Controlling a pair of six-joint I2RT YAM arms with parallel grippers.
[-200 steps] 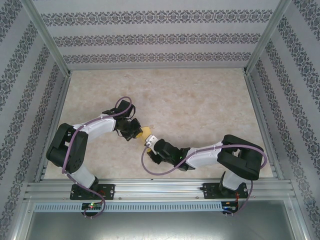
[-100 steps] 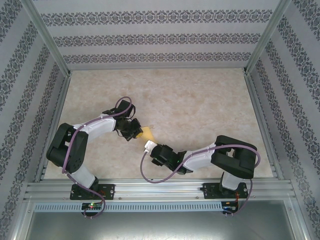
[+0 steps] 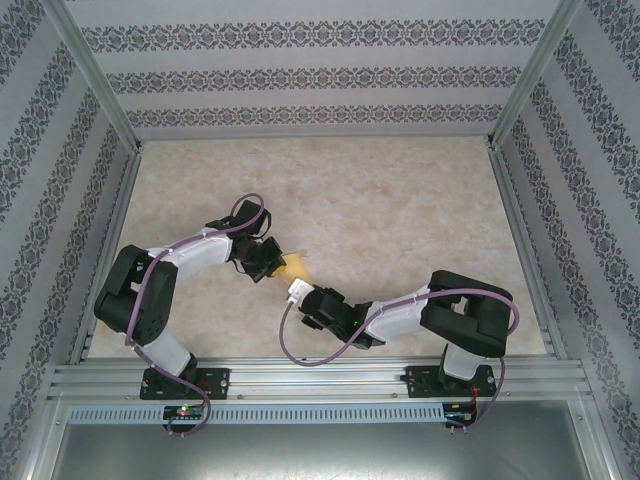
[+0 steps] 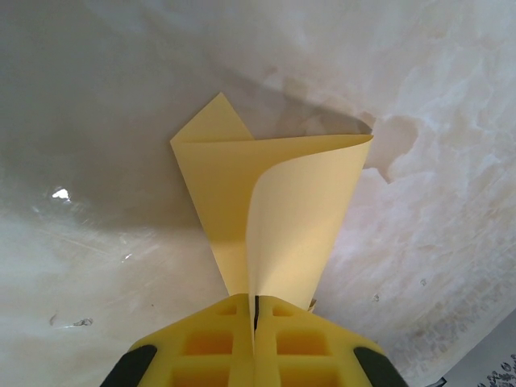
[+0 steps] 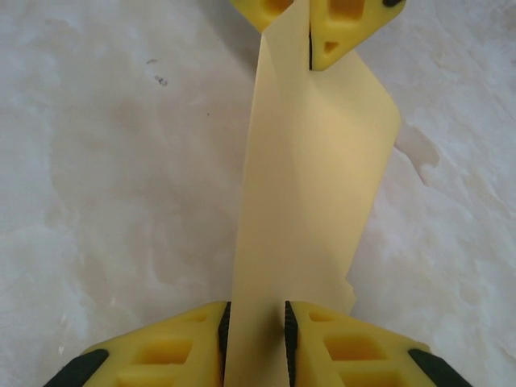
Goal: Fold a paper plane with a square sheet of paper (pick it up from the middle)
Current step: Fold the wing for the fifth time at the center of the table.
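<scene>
The left tool (image 4: 255, 302) is pressing its yellow fingers (image 4: 242, 316) flat together on the narrow end of the sheet of paper (image 4: 282, 201), clamping it with no gap between them. The sheet is fanning out wider away from that grip. It is already folded: one pointed corner is sticking up on the far left, and a curled flap is bowing out to the right. It is throwing a soft shadow on the marbled bench (image 3: 400, 200). From overhead, the paper (image 3: 296, 267) is sitting a little left of the bench's middle, closer to the near edge than to the far one, between the two arms. Over on the right wrist camera, the right tool (image 5: 257, 318) is standing with its jaws apart. The sheet (image 5: 314, 161) is running as a long strip from the gap between its dark pads up to the left tool's fingers (image 5: 343, 24) at the top of that view. The yellow is showing through the gap, and I cannot tell whether either pad is touching it. From above, the right tool (image 3: 299, 291) is pointing at the paper from just on the near side, tip very near it. The left arm is reaching in from the left edge, and the right arm is lying low along the near edge.
</scene>
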